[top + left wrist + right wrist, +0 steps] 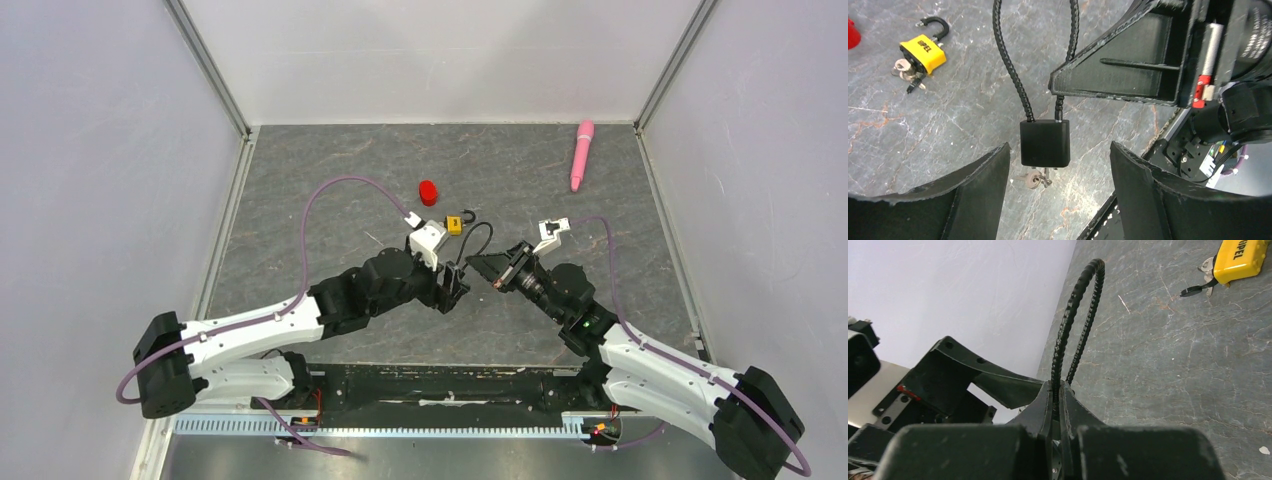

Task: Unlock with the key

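At ten o'clock in the left wrist view, a yellow padlock (924, 54) lies on the table (948, 130) with its own keys bunched beside it. It plays no part here and is best left alone. At centre the left gripper (1060, 145) stands spread, its fingers (983, 185) flanking the black block (1044, 142) of the cord (1066, 322) with a gap on each side, so it grips nothing. The key (1034, 178) sits at the block's six o'clock face, tiny and silvery with a ring on it. I cannot tell whether its blade is fully home. At two o'clock the right gripper (1058, 395) is pressed together on the cord close to the block, pinching it. The step in hand looks like taking hold of the black block with the left gripper. To do that well, the left gripper should keep its fingers on either side of the block. It should then close on the sides of the block and hold it steady. The right needs a firm pinch so the block cannot twist away. Far off at one o'clock in the top view, a pink pen (581, 155) lies well apart.
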